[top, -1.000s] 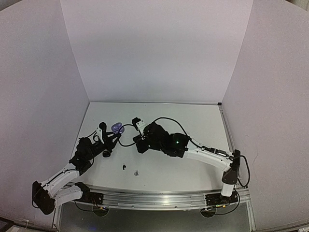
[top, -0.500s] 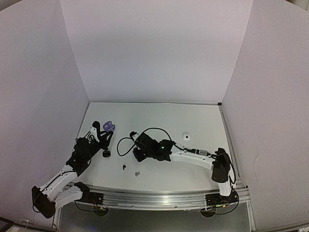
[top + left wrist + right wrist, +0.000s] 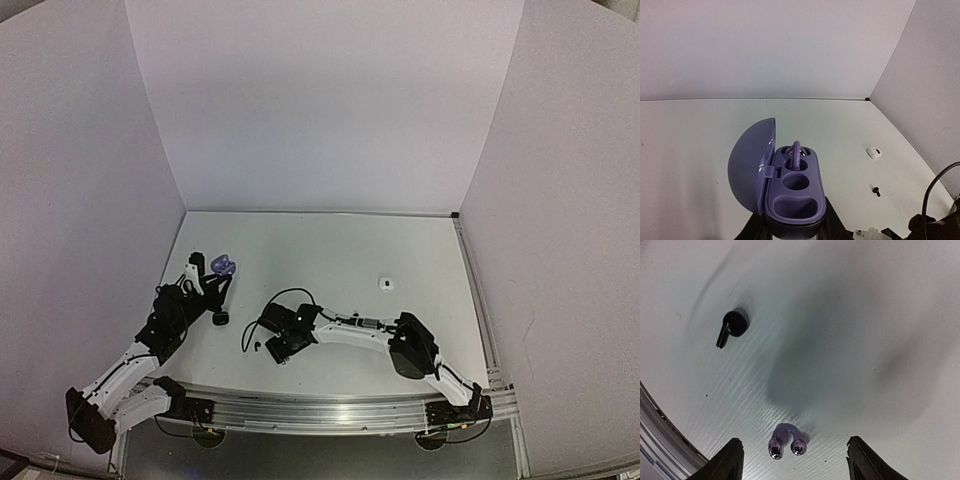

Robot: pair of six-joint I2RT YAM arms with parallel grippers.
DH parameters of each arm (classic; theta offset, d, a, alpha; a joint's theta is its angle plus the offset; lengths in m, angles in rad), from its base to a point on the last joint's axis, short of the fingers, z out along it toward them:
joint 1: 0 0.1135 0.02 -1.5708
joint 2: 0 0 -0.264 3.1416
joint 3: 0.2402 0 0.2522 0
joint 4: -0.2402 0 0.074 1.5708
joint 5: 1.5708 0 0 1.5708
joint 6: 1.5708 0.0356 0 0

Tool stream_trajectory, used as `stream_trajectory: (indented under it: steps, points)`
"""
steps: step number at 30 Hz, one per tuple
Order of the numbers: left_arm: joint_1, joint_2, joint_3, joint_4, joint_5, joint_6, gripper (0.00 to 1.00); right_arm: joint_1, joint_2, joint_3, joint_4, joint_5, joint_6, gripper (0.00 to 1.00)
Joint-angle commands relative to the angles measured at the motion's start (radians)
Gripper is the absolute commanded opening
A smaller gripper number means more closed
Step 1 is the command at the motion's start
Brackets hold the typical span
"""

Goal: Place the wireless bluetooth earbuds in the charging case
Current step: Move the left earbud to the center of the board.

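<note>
My right claw (image 3: 795, 452) hangs wide open and empty, with the purple bud (image 3: 785, 442) on the table (image 3: 865, 315) between its fingers. I should drop straight and close gently so the bud can't skid. Beyond lies a black bud (image 3: 732, 325). Farther off, my left claw (image 3: 792, 235) grips the open case (image 3: 790, 190).

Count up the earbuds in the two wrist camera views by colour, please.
Purple earbuds: 2, the seated earbud in the open charging case and the loose purple earbud on the table
Black earbuds: 2
White earbuds: 0
Total: 4
</note>
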Motion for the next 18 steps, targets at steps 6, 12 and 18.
stream_trajectory:
  steps: [6,12,18]
  points:
    - [0.007,-0.011,-0.002,0.038,0.015,-0.015,0.0,0.022,0.07,0.076,-0.11,-0.064,0.005,0.57]
    - [0.007,-0.006,-0.002,0.046,0.023,-0.016,0.0,0.027,0.101,0.114,-0.12,-0.027,-0.004,0.55]
    - [0.007,-0.004,-0.006,0.053,0.03,-0.018,0.0,0.027,0.138,0.202,-0.123,-0.005,-0.015,0.49]
